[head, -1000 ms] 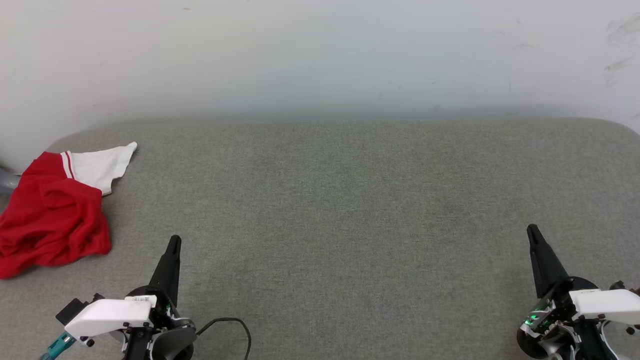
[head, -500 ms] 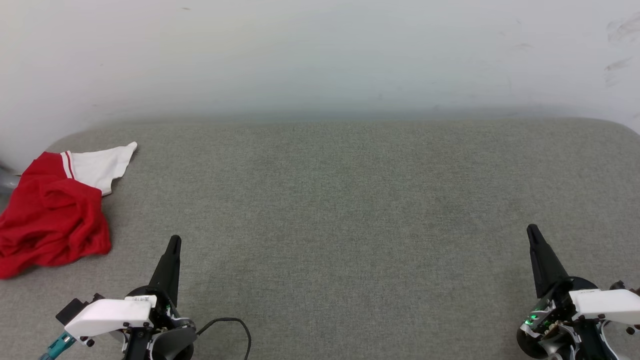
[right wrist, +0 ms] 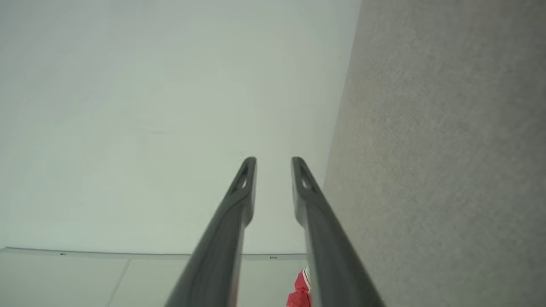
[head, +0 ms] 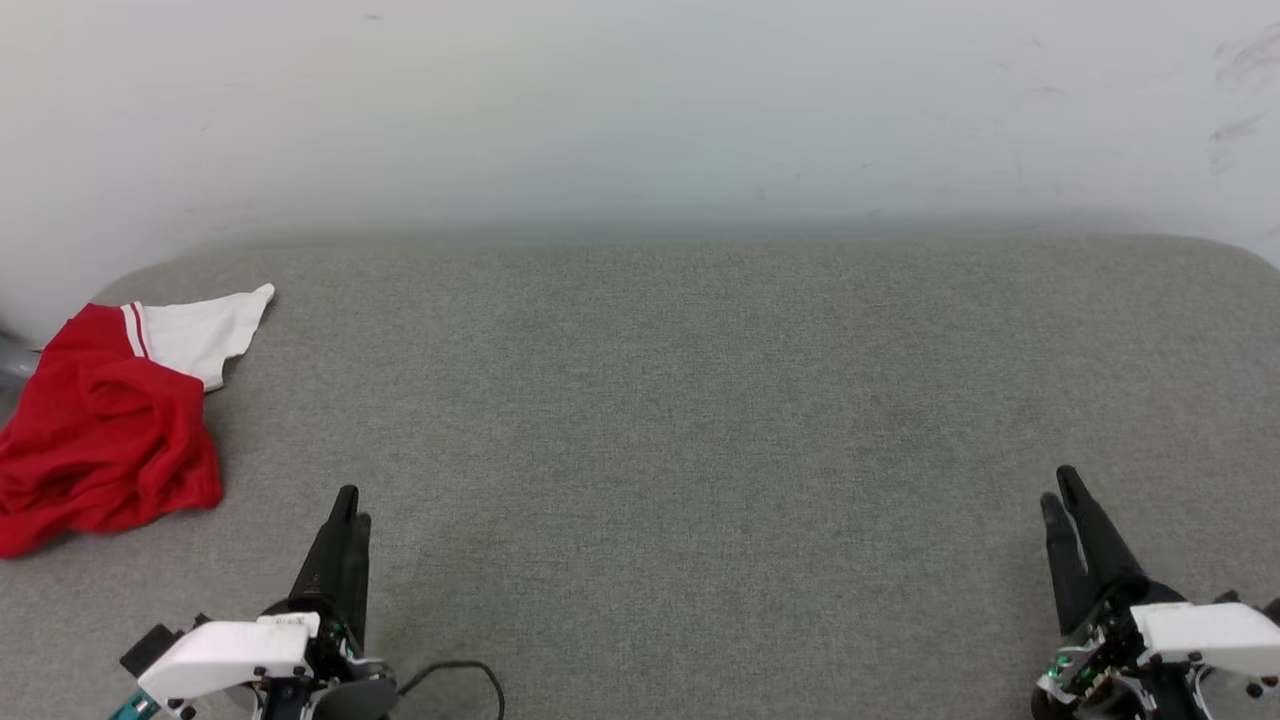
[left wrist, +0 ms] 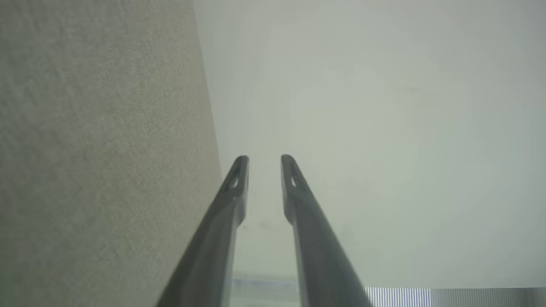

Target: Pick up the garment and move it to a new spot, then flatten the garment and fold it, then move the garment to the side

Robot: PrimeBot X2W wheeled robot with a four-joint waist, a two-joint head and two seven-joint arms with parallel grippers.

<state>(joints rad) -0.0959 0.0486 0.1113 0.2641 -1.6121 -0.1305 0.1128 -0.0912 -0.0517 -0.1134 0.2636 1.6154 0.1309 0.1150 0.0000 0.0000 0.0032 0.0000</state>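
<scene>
The garment [head: 105, 440] lies crumpled at the far left of the grey padded table [head: 680, 400], a red heap with one white, red-striped sleeve pointing toward the wall. A red scrap of the garment [right wrist: 300, 290] peeks past my right fingers. My left gripper [head: 350, 505] hovers near the front left, well right of the heap, fingers slightly apart and empty; the left wrist view shows the left gripper [left wrist: 264, 164] with a narrow gap. My right gripper [head: 1058, 495] is at the front right, far from the garment, also parted and empty, as the right gripper [right wrist: 274, 166] shows.
A pale wall [head: 640, 110] rises just behind the table's far edge. A black cable [head: 470, 672] loops on the table by my left wrist. A grey object [head: 12, 362] pokes out at the left edge behind the garment.
Both grippers have gone from shut to slightly open, and both have pulled back a little toward the front edge. The garment has not moved.
</scene>
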